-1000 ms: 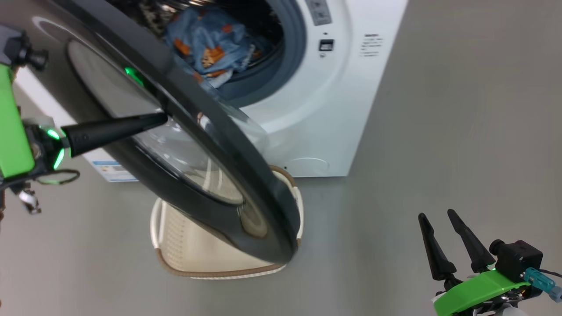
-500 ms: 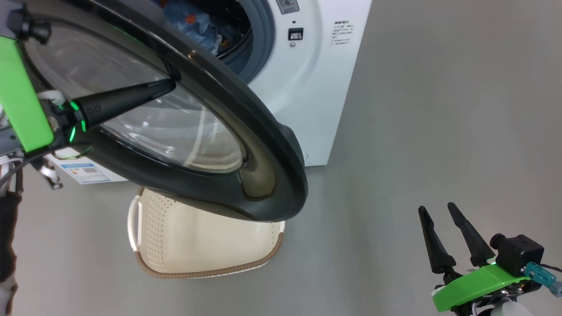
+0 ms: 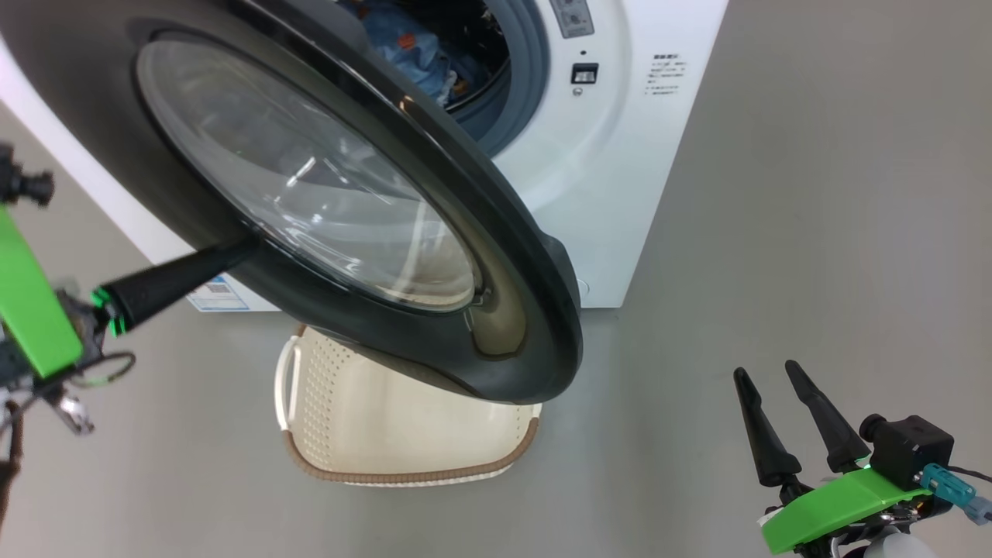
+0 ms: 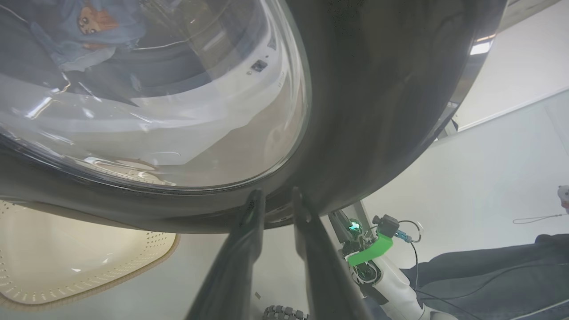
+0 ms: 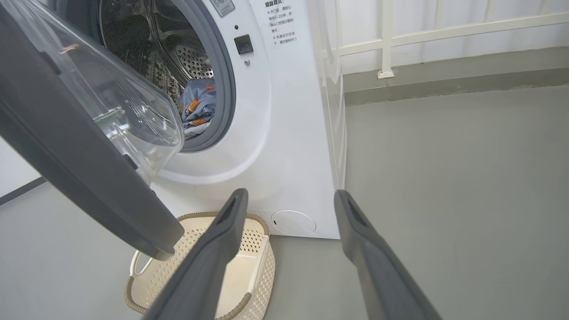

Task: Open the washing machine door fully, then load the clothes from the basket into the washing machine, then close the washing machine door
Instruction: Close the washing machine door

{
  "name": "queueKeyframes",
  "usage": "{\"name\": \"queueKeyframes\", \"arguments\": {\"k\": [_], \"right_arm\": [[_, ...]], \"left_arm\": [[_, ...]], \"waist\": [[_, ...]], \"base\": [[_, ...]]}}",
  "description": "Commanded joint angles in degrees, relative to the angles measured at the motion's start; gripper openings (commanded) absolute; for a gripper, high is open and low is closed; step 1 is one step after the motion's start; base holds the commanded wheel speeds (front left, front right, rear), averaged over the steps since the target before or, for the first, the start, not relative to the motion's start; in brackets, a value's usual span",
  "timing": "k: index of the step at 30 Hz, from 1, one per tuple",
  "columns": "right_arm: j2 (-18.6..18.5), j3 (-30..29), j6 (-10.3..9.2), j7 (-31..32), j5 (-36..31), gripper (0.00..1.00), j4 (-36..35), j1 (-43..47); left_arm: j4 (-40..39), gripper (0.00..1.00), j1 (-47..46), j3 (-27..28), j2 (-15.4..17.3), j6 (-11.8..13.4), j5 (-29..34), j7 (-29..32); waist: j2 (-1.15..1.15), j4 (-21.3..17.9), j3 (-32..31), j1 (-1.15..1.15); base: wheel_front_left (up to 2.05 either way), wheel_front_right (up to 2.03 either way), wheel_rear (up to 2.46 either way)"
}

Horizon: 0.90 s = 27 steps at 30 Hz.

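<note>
The washing machine door (image 3: 535, 310) hangs partly open over the basket, its black ring and glass bowl (image 4: 146, 111) facing me. My left gripper (image 3: 249, 246) is partly open, and its fingertips (image 4: 255, 198) press on the lower part of the door's outer ring. The clothes (image 3: 411, 46), blue with orange prints, lie inside the drum (image 5: 198, 104) of the white washing machine (image 3: 620, 194). The cream basket (image 3: 403, 442) stands empty on the floor under the door. My right gripper (image 3: 766, 370) hovers open at the lower right, away from everything (image 5: 290, 193).
Grey floor (image 3: 814, 194) spreads open to the right of the machine. A white railing (image 5: 386, 40) runs behind it. A blue label sticker (image 3: 217, 293) shows low on the machine's front. Dark fabric (image 4: 489, 275) lies at the left wrist view's lower right.
The door has swung toward the machine's opening, turning its outer face to me. My left fingertips now rest lower on its ring. The head camera shifted; the right gripper stayed put.
</note>
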Motion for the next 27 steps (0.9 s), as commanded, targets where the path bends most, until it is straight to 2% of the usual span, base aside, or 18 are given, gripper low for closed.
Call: {"name": "queueKeyframes", "arguments": {"k": [1, 2, 3, 8, 14, 27], "right_arm": [[-0.8, 1.4, 0.16, -0.3, -0.5, 1.00, -1.0, -1.3], [-0.9, 1.4, 0.16, -0.3, -0.4, 1.00, -1.0, -1.2], [-1.0, 1.4, 0.16, -0.3, -0.4, 1.00, -1.0, -1.1], [-1.6, 1.3, 0.16, -0.3, -0.2, 1.00, -0.9, -0.4], [-2.1, 0.8, 0.16, -0.3, 0.0, 1.00, -0.8, 0.5], [-2.6, 0.0, 0.16, -0.3, 0.5, 1.00, -0.2, 2.3]], "left_arm": [[-1.3, 0.64, 0.4, 3.0, 3.0, -0.2, 0.7, -1.3], [-1.4, 0.98, 1.6, 3.1, 3.1, -0.2, 1.0, -2.1], [-1.4, 1.00, 2.8, 3.1, 3.3, -0.2, 1.5, -3.2], [-0.3, 1.00, 8.3, 2.5, 4.6, -0.2, 5.1, -9.8], [2.1, 1.00, 15.4, 0.1, 5.4, -0.2, 8.0, -20.8], [6.4, 1.00, 24.6, -8.4, 6.7, -0.2, 8.2, -42.8]], "waist": [[0.00, 0.7, -0.5, 0.00], [0.00, 0.9, -0.6, 0.00], [0.00, 1.2, -0.7, 0.00], [0.00, 2.0, -1.2, 0.00], [0.00, 2.4, -1.6, 0.00], [0.00, 0.4, -2.2, 0.00]], "base": [[0.00, 0.00, 0.00], [0.00, 0.00, 0.00], [0.00, 0.00, 0.00], [0.00, 0.00, 0.00], [0.00, 0.00, 0.00], [0.00, 0.00, 0.00]]}}
